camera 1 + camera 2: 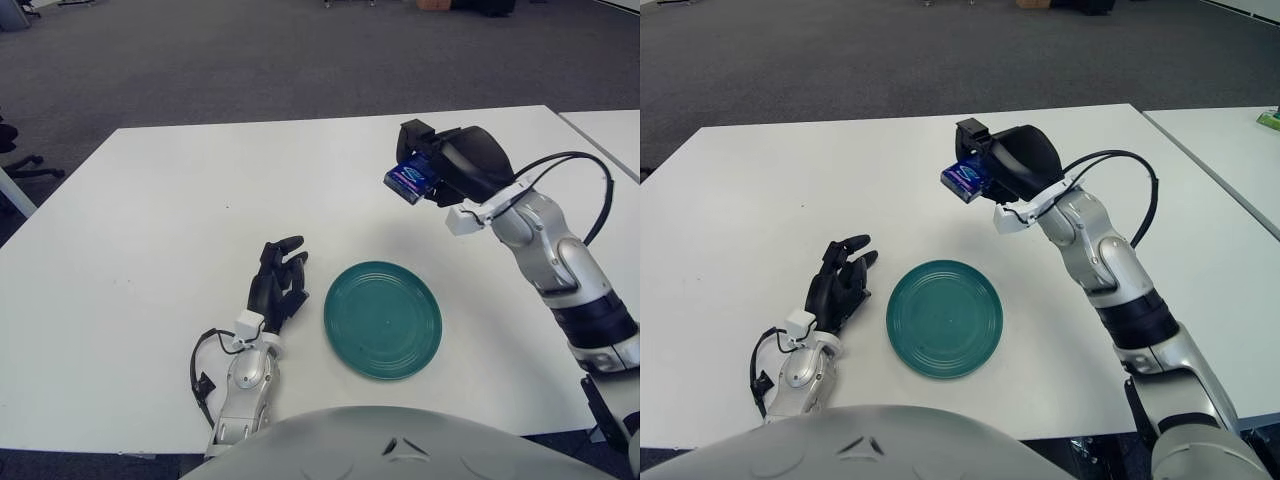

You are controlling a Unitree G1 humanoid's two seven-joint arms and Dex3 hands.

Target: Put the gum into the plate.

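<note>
Your right hand (455,165) grips the gum (409,178) — lifted beyond the plate (383,318). Left hand (277,283) lies just left of it — fingers relaxed, holding nothing.

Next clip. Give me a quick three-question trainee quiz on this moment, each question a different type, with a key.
1. True or false: the gum pack already lies in the plate.
2. Which hand holds the gum pack? A) left hand B) right hand C) neither
3. Fill in: the left hand shows beside the plate, on its ___ side.

Key:
1. False. The pack is held in the air, above the table and beyond the plate.
2. B
3. left
</note>
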